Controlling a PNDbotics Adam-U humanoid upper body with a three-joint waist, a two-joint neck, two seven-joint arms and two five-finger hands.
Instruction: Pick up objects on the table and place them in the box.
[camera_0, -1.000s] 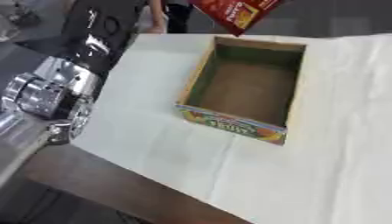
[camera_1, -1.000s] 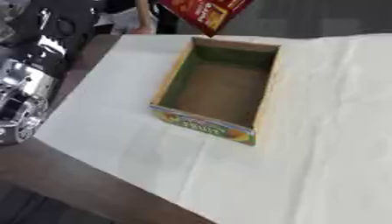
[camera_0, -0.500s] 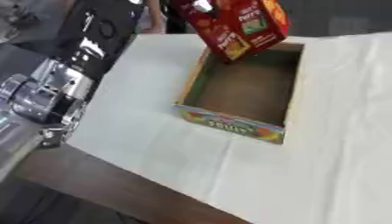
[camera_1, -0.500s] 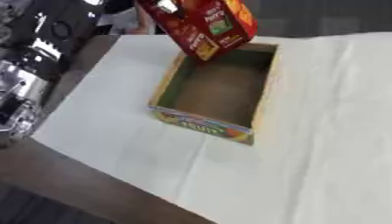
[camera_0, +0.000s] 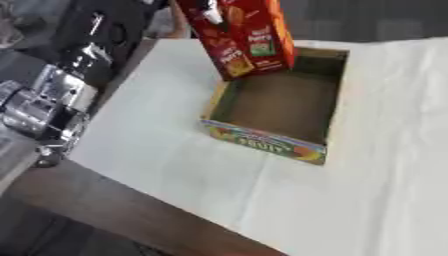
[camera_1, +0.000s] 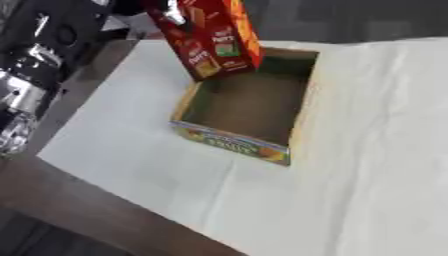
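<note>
My left hand (camera_0: 208, 7) shows only as a silver bit at the top edge on the red carton (camera_0: 241, 37), so I cannot tell how its fingers sit. The carton hangs tilted above the far left corner of the open box (camera_0: 278, 145). The box rests on the white-covered table (camera_0: 157, 130). My right hand is out of sight.

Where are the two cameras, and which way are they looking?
Left eye view: sits in the robot's head, looking down at the cardboard box on the white tablecloth; the robot's left arm shows at the left edge.
Right eye view: the head's other eye, looking down at the same spot; the arm shows less.
Both share the box, empty inside, and the red snack packet hanging over its far corner.
</note>
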